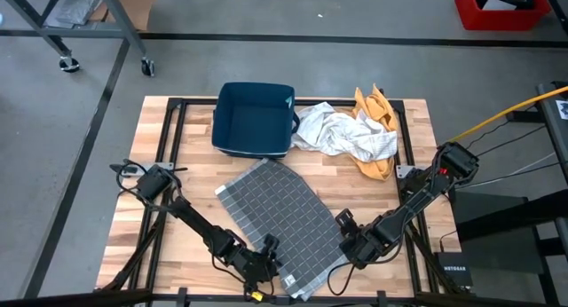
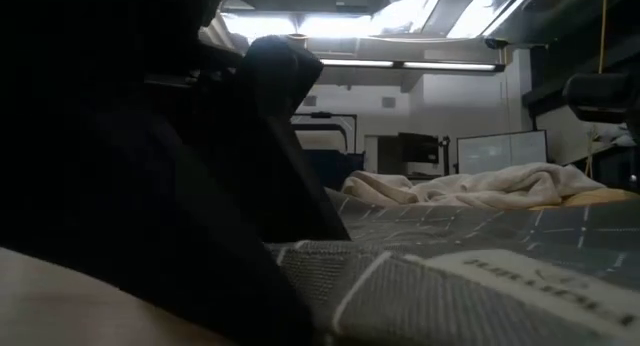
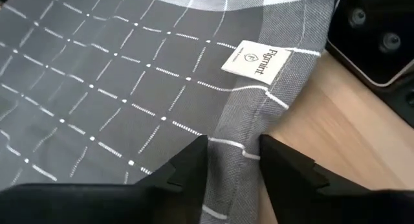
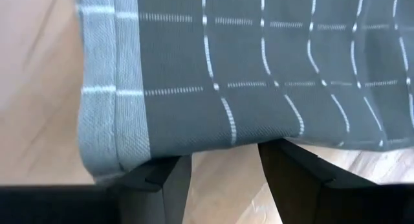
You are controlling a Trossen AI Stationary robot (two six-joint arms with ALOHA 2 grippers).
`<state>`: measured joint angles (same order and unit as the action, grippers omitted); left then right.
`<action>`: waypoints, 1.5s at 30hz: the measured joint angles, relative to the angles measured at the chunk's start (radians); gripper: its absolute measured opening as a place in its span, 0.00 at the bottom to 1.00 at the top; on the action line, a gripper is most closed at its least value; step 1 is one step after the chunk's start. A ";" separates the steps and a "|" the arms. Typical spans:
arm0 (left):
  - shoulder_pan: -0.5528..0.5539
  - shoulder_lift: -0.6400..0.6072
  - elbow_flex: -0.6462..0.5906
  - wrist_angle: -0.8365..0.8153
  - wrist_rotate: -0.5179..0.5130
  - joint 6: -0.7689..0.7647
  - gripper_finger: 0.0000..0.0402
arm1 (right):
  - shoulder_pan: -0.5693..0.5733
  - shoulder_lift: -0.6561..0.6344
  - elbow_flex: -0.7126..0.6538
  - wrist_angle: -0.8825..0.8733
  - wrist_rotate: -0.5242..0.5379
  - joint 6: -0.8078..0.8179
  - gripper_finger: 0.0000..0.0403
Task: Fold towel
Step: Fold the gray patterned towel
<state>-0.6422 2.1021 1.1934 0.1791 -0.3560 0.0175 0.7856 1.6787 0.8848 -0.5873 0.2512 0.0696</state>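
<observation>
Left gripper fingers part-open, straddling the grey towel hem; right gripper fingers gaping under its raised edge, not clamping.

- I see grey concrete floor across the frame's top, with a red bin upper right.
- Ceiling strip lights glow at the top; a monitor sits centre-right.
</observation>
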 joint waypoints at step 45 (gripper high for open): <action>-0.070 -0.019 -0.001 -0.045 -0.025 -0.620 0.00 | -0.001 -0.001 0.001 0.011 -0.142 0.151 0.37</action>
<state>-0.7124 2.0831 1.1923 0.1345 -0.3806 -0.6025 0.7849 1.6782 0.8857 -0.5767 0.1088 0.2209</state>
